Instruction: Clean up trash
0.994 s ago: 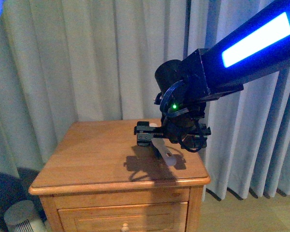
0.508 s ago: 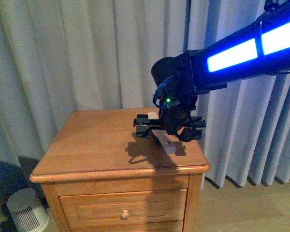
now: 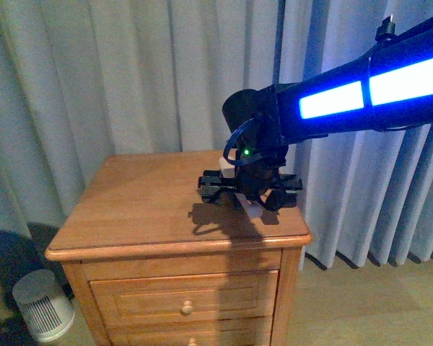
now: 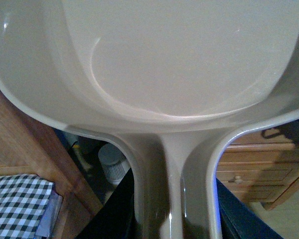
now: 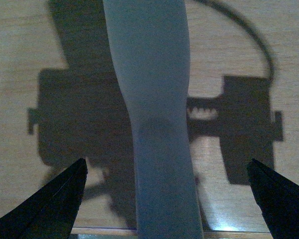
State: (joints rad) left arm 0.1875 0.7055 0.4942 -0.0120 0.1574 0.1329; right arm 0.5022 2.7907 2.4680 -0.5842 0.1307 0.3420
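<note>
While your right gripper (image 3: 250, 194) hangs over the nightstand (image 3: 144, 209), its fingers (image 5: 65, 194) stand wide apart. They straddle the white brush handle (image 5: 154, 99) without touching it, so it has hold of nothing. No trash is in sight: the small pale lump that peeks out at 11 o'clock from the gripper, toward the back edge, is the far end of the brush. Your left gripper (image 4: 175, 226) is closed on the stem of the pale dustpan (image 4: 179, 59), whose scoop fills that camera. Curtains (image 3: 94, 72) hang behind, and a white ribbed canister (image 3: 42, 308) sits on the floor at 7 o'clock from the nightstand.
</note>
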